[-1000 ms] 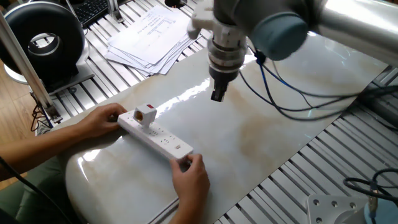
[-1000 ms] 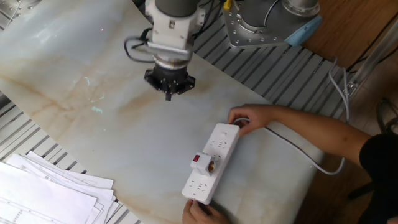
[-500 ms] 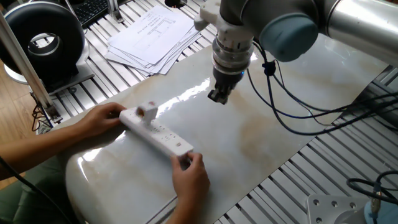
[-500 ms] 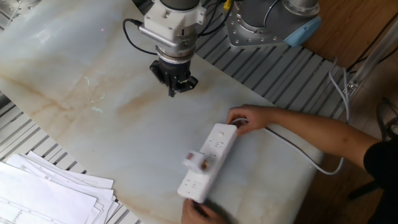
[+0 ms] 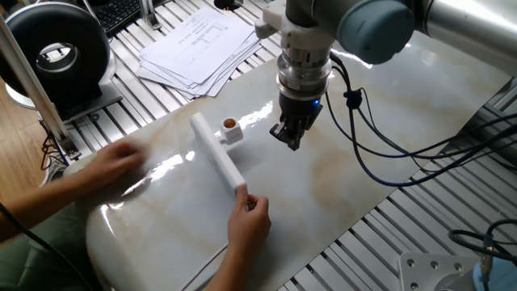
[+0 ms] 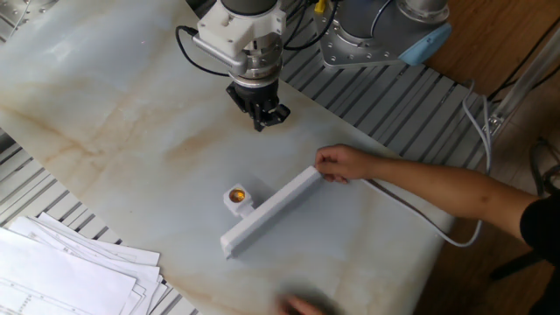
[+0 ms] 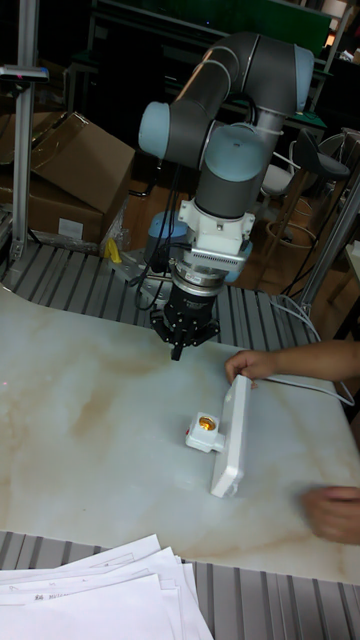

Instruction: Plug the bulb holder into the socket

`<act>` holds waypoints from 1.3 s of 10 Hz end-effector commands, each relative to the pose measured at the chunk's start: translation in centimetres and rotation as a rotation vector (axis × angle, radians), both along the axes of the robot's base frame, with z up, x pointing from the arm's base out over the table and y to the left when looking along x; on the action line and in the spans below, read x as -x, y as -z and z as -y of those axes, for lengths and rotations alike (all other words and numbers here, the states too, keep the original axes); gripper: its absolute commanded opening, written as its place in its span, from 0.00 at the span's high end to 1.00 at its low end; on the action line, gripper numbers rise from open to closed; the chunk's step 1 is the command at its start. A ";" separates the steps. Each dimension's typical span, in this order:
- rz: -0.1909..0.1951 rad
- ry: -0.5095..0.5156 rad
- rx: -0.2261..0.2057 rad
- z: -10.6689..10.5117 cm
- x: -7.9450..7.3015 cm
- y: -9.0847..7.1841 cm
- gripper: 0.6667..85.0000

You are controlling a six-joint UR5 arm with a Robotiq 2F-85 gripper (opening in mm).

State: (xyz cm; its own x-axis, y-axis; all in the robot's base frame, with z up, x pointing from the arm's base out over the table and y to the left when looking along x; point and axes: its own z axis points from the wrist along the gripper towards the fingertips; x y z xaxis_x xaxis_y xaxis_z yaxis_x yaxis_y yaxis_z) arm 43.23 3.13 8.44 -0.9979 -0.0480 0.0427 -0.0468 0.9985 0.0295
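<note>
The socket (image 6: 269,213) lies tipped on its long edge on the marble table (image 6: 105,131), steadied at the cable end by a person's hand (image 6: 337,163). A second hand (image 5: 246,226) is at its other end in one fixed view. The bulb holder (image 6: 236,198) projects sideways from the strip's face, its orange-lit round opening facing up; it appears already seated, though the prongs are hidden.

The gripper (image 6: 266,117) hangs above the table, near the strip but apart from it, holding nothing. Its fingers look close together; the exact gap cannot be told.

Judgement: the holder is light, rigid, smooth plastic, likely slippery. Best hold is across its flat side walls, clear of the opening. The strip is light and would slide or topple under a push unless braced.
</note>
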 end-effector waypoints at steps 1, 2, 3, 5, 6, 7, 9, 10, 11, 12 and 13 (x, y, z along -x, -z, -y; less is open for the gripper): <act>-0.018 -0.005 -0.030 -0.8 0.3 -0.1 0.99; -0.018 -0.005 -0.029 -0.8 0.2 0.0 0.99; -0.014 -0.018 -0.019 -0.6 0.1 -0.1 0.99; -0.011 -0.020 -0.020 -0.6 0.0 -0.1 0.99; -0.013 -0.020 -0.020 -0.7 -0.1 -0.1 0.99; -0.016 -0.021 -0.013 -0.5 -0.2 -0.2 0.99; -0.016 -0.032 -0.013 -0.6 -0.1 -0.3 0.99; -0.016 -0.034 -0.010 -0.5 -0.2 -0.3 0.99; -0.014 -0.040 -0.006 -0.4 -0.3 -0.3 0.99; -0.014 -0.044 -0.005 -0.4 -0.2 -0.4 0.99; -0.013 -0.046 -0.005 -0.4 -0.3 -0.4 0.99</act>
